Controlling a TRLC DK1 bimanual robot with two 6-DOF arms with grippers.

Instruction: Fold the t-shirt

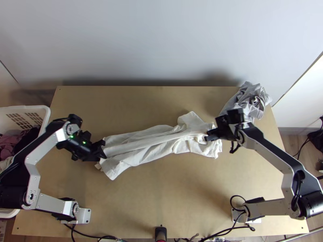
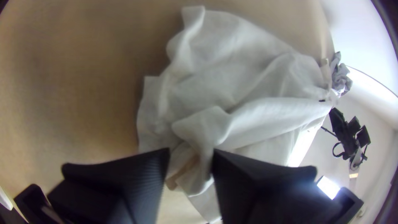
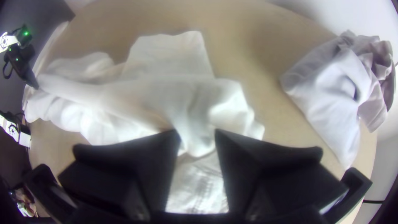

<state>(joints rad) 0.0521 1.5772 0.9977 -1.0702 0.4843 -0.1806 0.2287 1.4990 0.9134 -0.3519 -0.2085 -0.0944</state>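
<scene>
**Both tools open at the two ends of a long, rumpled shirt**

The white shirt [image 1: 153, 139] lies across the middle of my bench [image 1: 161, 201], gathered into a long, narrow shape running between the left and right edges. A raised fold runs lengthwise along it, with looser, wrinkled cloth on both sides. One corner points toward the near edge at the shirt's left end; a flap sticks out toward the far edge nearer its right end.

My left tool [image 1: 101, 151] is at the shirt's left end. In its wrist view the fingers [image 2: 145, 174] stand partly apart, a narrow fold of white cloth between them; I can't make out a firm grip.

My right tool [image 1: 210, 135] is over the shirt's right end. Its fingers [image 3: 269, 161] are partly apart too, with a bunched fold in the gap, and I cannot tell whether they press on it. More of the shirt shows past that fold, crumpled on the bench.

A grey cloth [image 1: 249, 99] is heaped at the far right corner. At the left edge is a white basket [image 1: 24, 108] with clothes [image 1: 8, 147] in it.
</scene>
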